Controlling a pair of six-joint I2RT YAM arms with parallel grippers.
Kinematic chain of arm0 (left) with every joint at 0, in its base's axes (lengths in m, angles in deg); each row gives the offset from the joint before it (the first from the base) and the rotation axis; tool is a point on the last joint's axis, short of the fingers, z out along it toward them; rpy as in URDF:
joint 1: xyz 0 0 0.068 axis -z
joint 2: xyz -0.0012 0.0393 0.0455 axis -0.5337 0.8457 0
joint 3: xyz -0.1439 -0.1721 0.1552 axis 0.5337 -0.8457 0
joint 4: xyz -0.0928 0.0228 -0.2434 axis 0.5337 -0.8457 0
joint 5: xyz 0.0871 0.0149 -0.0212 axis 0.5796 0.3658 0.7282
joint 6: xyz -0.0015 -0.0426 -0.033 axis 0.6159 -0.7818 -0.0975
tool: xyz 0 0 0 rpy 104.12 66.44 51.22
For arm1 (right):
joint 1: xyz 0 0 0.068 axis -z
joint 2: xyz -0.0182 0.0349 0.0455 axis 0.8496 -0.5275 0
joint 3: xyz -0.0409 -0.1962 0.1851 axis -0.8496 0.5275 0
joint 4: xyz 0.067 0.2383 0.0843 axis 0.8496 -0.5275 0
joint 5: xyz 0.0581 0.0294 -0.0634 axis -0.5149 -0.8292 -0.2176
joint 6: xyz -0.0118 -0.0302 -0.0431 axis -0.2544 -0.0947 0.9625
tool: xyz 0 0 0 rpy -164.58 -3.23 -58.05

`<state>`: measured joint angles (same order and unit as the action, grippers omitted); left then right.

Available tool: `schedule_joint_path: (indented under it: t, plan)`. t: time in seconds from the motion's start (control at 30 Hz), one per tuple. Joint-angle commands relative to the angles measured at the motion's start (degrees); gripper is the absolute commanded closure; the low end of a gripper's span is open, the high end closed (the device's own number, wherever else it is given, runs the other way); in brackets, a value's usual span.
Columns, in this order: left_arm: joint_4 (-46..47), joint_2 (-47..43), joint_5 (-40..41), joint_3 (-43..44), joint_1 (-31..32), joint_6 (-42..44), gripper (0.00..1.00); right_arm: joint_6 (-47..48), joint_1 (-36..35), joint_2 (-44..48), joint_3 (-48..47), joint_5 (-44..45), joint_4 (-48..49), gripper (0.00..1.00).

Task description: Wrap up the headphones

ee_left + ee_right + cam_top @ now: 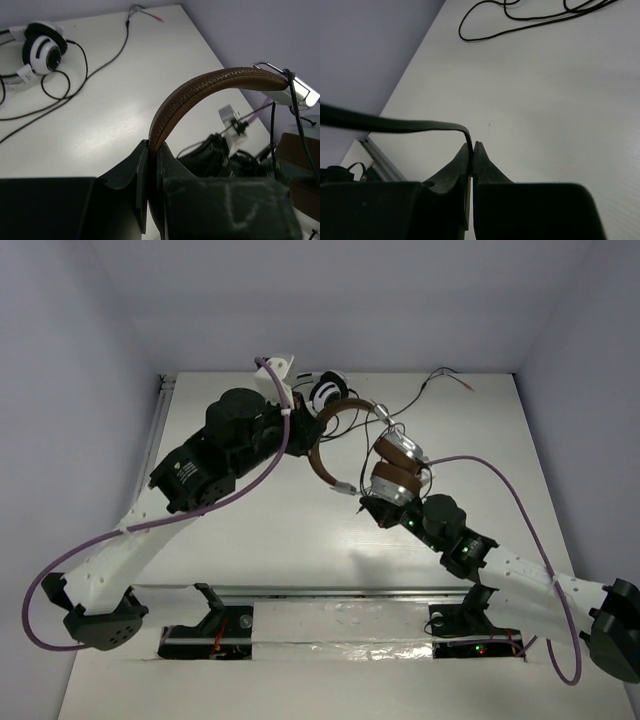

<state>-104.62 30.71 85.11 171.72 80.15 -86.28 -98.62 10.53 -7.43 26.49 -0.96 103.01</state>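
The headphones (398,465) have a brown leather headband (200,87) and brown and silver earcups, and they sit above the table's middle. My left gripper (152,150) is shut on the headband, which arches up and to the right out of the jaws. In the top view that left gripper (310,435) is at the band's left end. My right gripper (472,146) is shut on the thin black cable (395,125), which bends out of the fingertips and runs off to the left. Seen from above, the right gripper (368,505) is just below the earcups.
White-and-black headphones (44,47) lie at the back of the table, behind the left arm (230,440). Their long black cable (85,75) loops over the tabletop toward a plug (445,375) near the back wall. More black cable (530,15) lies ahead of the right gripper.
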Motion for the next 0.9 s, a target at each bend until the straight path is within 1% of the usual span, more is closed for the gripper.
schedule_joint_path:
  t: [0.0,0.07,0.13,0.27,0.3,0.43,0.6,0.63,0.7,0.8,0.87]
  plan:
    - [6.2,4.4,8.7,7.3,-0.2,-0.7,1.0,-3.9,-0.3,2.1,0.4,-2.3,0.2,1.0]
    - [8.7,7.6,11.5,8.0,-1.5,-1.5,1.0,-5.0,-0.9,3.8,0.8,-3.0,-3.1,1.0]
    - [12.5,9.8,11.0,6.8,-2.7,-2.9,1.0,-6.1,-1.4,5.4,1.2,-2.6,-6.7,1.0]
    - [16.5,15.3,12.8,5.0,-3.9,-5.2,1.0,-7.5,-2.0,10.0,2.3,-3.2,-11.0,1.0]
    - [18.6,15.8,12.9,4.4,-4.0,-6.1,1.0,-7.6,-2.0,10.6,2.4,-3.4,-11.7,1.0]
    - [21.0,18.5,15.9,3.6,-5.1,-7.3,1.0,-8.3,-2.5,12.1,1.6,-5.3,-16.1,1.0]
    - [22.5,22.4,19.4,3.4,-5.6,-7.5,1.0,-8.6,-4.4,10.6,-1.2,-6.7,-19.5,1.0]
    - [22.6,22.8,19.9,2.9,-5.6,-7.1,1.0,-8.7,-5.4,10.0,-1.9,-6.8,-21.4,1.0]
    - [22.9,23.7,21.9,1.5,-5.6,-7.0,1.0,-8.8,-7.4,8.3,-3.9,-7.8,-22.1,1.0]
    - [24.2,23.4,24.7,-3.0,-5.6,-6.3,1.0,-9.2,-11.4,5.0,-7.0,-7.2,-25.2,1.0]
    - [24.8,22.4,26.8,-7.9,-5.6,-6.1,1.0,-9.1,-13.5,3.9,-11.3,-5.9,-29.1,1.0]
